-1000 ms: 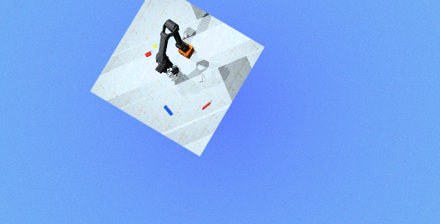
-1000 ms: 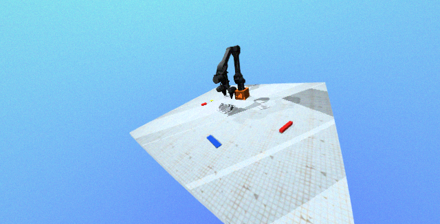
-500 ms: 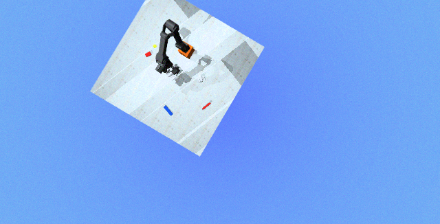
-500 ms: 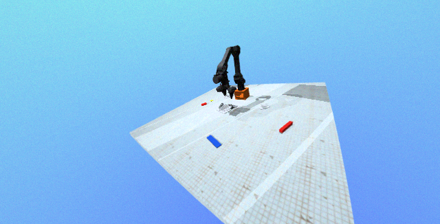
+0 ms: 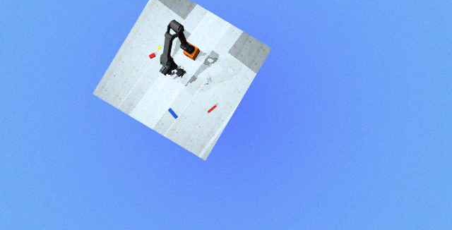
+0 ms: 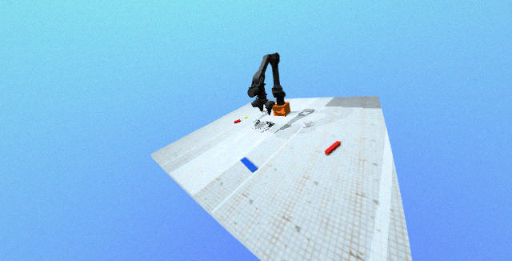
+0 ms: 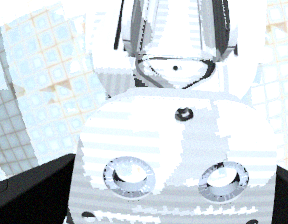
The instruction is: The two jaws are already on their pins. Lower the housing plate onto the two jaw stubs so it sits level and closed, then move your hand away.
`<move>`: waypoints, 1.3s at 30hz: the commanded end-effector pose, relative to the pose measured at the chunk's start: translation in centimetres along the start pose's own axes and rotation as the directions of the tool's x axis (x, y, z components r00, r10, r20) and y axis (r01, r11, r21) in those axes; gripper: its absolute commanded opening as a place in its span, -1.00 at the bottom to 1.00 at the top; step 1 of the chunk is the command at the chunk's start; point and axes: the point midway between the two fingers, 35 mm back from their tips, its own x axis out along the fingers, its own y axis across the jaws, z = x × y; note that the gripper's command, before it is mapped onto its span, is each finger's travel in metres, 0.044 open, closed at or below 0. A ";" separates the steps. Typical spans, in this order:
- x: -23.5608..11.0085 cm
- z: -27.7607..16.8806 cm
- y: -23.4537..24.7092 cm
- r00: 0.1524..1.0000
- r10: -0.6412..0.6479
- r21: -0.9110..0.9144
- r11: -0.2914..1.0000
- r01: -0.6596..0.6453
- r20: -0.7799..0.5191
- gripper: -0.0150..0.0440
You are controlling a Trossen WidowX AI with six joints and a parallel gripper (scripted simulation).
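The white housing plate [image 7: 145,135] has two large round holes and a smaller hole near its upper edge. My gripper [image 7: 175,166] [image 6: 265,111] is shut on the plate, with one black finger at each side of it. The plate covers much of the pale gripper assembly [image 7: 175,42], which shows past the plate's upper edge in the wrist view and stands on the table below my fingers in the exterior view [image 6: 262,126]. The jaw pins and stubs are hidden or too small to make out. Whether the plate touches the stubs cannot be told.
An orange block [image 5: 191,52] [image 6: 282,110] is at the arm's base. A small pale part [image 6: 307,124] lies beyond the assembly. A blue bar [image 5: 172,113] [image 6: 249,164], a red bar [image 5: 212,109] [image 6: 332,148], a red block [image 5: 152,56] and a yellow block [image 5: 159,47] lie farther off.
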 end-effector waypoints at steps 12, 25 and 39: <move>2.2 0.3 0.0 1.000 -0.004 -0.004 1.000 0.004 0.003 0.70; 4.4 0.2 -0.1 1.000 -0.004 -0.004 1.000 0.004 0.002 0.70; 6.2 0.0 -0.1 1.000 -0.004 -0.004 1.000 0.004 0.002 0.70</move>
